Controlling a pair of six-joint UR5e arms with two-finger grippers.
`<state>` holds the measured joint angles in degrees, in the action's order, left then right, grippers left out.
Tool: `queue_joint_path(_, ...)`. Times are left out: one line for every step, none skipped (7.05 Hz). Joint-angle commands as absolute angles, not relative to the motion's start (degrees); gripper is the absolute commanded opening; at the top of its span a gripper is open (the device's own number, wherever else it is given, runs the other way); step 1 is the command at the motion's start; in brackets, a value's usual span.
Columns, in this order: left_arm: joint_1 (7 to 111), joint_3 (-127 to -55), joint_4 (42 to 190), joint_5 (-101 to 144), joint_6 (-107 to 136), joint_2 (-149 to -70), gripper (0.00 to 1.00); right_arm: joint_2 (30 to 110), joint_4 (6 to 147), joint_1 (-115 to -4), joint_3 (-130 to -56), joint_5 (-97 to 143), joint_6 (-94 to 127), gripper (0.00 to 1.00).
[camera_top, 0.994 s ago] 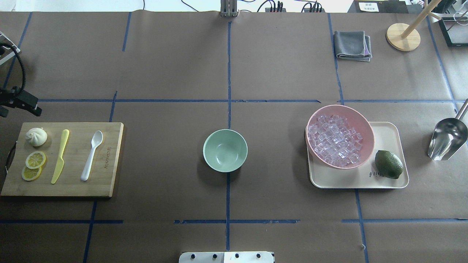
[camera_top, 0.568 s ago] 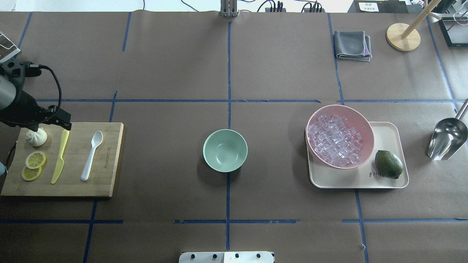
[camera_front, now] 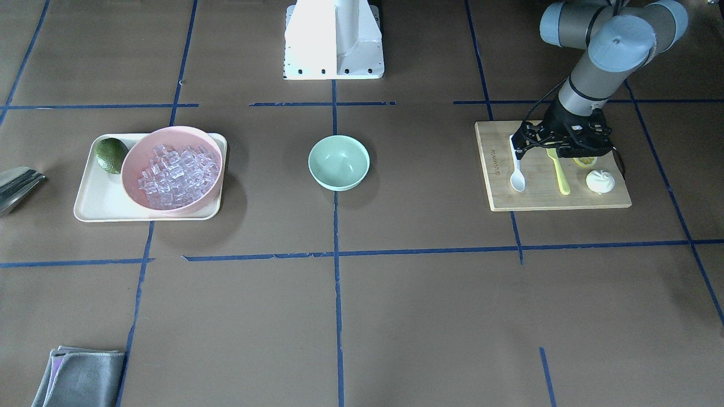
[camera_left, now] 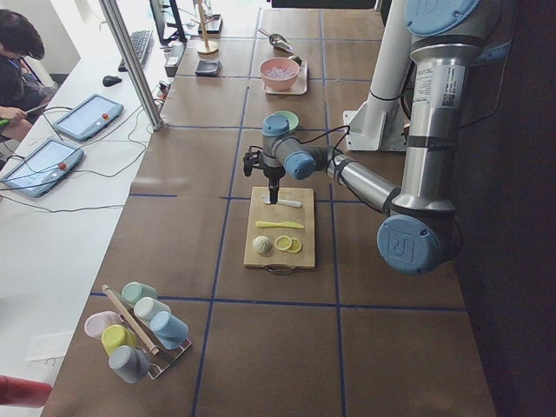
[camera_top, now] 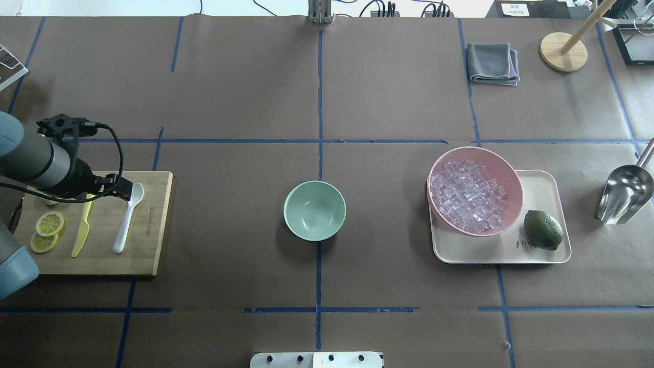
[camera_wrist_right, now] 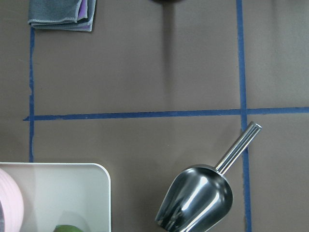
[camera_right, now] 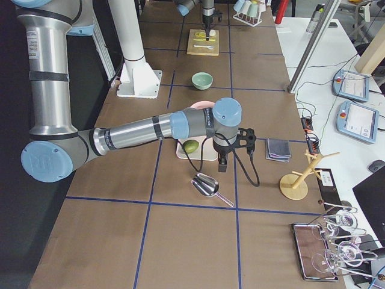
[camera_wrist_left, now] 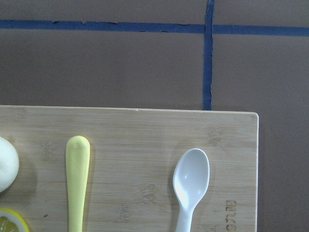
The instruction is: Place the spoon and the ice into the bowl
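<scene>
The white spoon lies on a bamboo cutting board at the table's left, scoop pointing away from the robot; the left wrist view shows its scoop. My left gripper hangs over the board just beside the scoop, and it is open. The mint-green bowl sits empty at the table's centre. The ice fills a pink bowl on the right. My right gripper shows only in the exterior right view, above a metal scoop; its state is unclear.
On the board lie a yellow knife, lemon slices and a white bun. A beige tray carries the pink bowl and a lime. A grey cloth and a wooden stand sit far right.
My left arm has swung in from the left edge and rightward across the board, from the bun to beside the spoon's scoop. Nothing on the table has moved.
</scene>
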<state>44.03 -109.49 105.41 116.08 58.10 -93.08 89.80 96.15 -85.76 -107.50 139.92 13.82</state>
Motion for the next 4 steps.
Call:
queue_joint_path(41.0,-105.3,112.3,114.5,61.5,-93.1,1.00,89.7,96.2,-82.6,-111.0,139.9,19.5,1.00)
queue_joint_path(40.3,-103.4,114.8,114.6,62.2,-93.2,1.00,89.6,96.1,-81.6,-112.1,139.8,22.1,1.00)
queue_joint_path(39.8,-103.3,115.0,114.8,62.3,-93.3,0.97,89.2,96.1,-81.2,-112.5,139.9,23.4,1.00)
queue_joint_path(39.8,-103.4,114.9,115.2,62.3,-93.3,0.94,89.1,96.2,-81.1,-112.5,139.9,23.4,1.00)
